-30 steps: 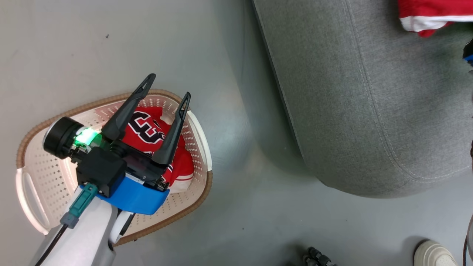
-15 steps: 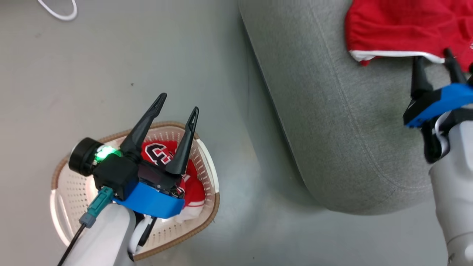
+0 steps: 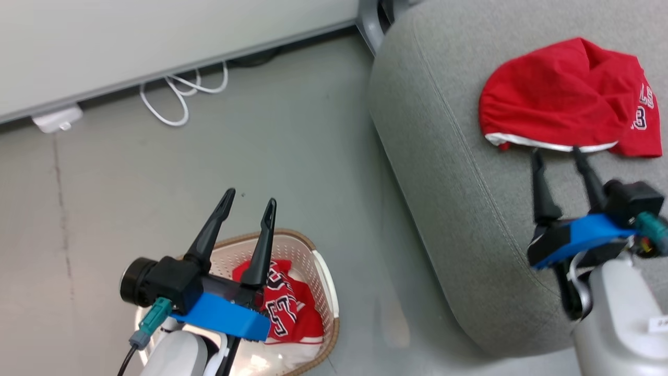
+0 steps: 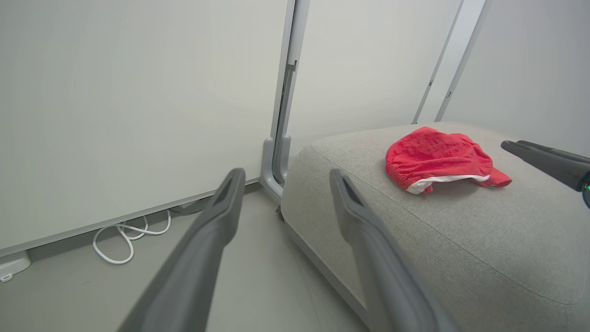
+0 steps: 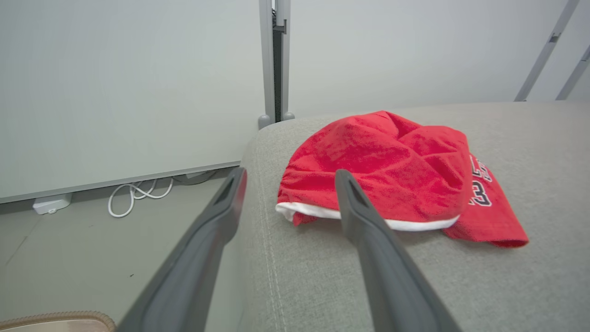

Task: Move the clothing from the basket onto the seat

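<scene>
We face a pale wall (image 3: pixel 156 31) and grey floor (image 3: pixel 292 156); the grey seat (image 3: pixel 469 219) carries a red garment (image 3: pixel 553 99), the basket (image 3: pixel 324 277) on the floor holds the lettered jersey (image 3: pixel 292 308). Our left claw (image 3: pixel 249 198) and right claw (image 3: pixel 556 151) gape wide, empty; a white cable (image 3: pixel 177 99) lies by the wall

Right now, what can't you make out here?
Head view: the left gripper and its arm cover part of the jersey and the basket; bottom edge cuts the basket.
Head view: print on the red garment is partly hidden by its own folds.
Right wrist view: bottom edge cuts off the basket below its rim.
</scene>
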You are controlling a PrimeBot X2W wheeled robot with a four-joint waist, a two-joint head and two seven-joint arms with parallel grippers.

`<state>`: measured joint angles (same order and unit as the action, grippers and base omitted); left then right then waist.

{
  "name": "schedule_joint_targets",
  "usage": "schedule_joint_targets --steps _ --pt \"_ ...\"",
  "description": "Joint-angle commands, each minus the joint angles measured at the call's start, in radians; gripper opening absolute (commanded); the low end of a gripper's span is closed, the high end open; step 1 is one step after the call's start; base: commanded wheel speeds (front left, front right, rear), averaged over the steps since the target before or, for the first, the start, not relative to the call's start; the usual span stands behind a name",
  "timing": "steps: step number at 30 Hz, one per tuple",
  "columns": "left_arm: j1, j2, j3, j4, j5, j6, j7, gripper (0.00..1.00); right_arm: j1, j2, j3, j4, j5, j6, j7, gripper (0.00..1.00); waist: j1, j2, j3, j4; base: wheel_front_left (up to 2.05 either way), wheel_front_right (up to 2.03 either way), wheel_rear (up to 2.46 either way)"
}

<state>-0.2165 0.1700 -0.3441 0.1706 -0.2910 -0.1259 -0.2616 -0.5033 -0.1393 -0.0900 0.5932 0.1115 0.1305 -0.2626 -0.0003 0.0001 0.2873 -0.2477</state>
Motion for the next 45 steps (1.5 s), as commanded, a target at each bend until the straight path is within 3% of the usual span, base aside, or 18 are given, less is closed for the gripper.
schedule_joint_targets --steps 1,12,24,45 --pt "0.021 -0.005 0.006 0.012 -0.005 -0.007 -0.005 1.00 0.054 0.018 0.009 -0.038 -0.010 0.000 -0.003 1.00 0.0003 -0.0001 -0.058 0.038 0.00 0.00 0.00" --pt "0.097 -0.039 0.082 0.051 -0.018 -0.006 -0.005 1.00 0.251 0.074 0.015 -0.230 -0.048 0.000 0.056 1.00 0.0003 -0.0001 -0.165 0.139 0.00 0.00 0.00" --pt "0.156 -0.059 0.191 0.079 -0.007 -0.005 -0.004 1.00 0.435 0.089 0.013 -0.405 -0.029 0.000 0.102 1.00 0.0003 -0.0001 -0.231 0.263 0.00 0.00 0.00" --pt "0.179 -0.041 0.256 0.124 0.005 -0.005 -0.004 1.00 0.492 0.089 0.056 -0.424 0.007 0.000 0.103 1.00 0.0003 -0.0001 -0.251 0.320 0.00 0.00 0.00"
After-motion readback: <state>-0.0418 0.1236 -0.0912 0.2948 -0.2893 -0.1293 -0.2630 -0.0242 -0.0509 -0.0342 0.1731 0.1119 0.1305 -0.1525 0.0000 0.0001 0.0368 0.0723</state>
